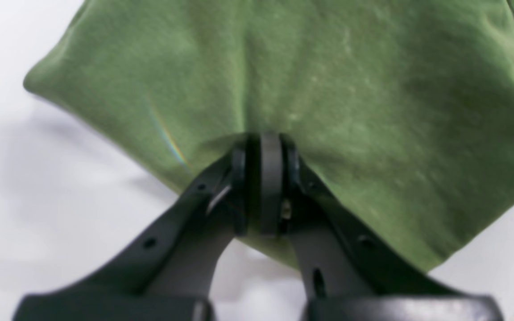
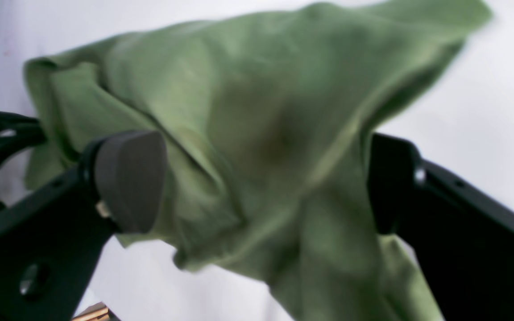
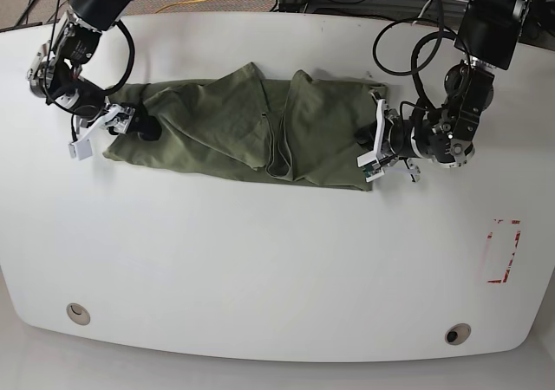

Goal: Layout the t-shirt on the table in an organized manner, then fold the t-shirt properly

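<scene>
Bright, diffuse light casts soft shadows; the right wrist view seems blurred, perhaps by motion.

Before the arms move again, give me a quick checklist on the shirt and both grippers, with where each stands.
- T-shirt wholly on the table: ok in the base view.
- T-shirt laid out smooth: not ok, folds bunch mid-shirt.
- Left gripper at the shirt's end: ok, fingers together over the cloth.
- Left gripper's grip secure: cannot tell.
- Right gripper closed: not ok, fingers wide apart.
</scene>
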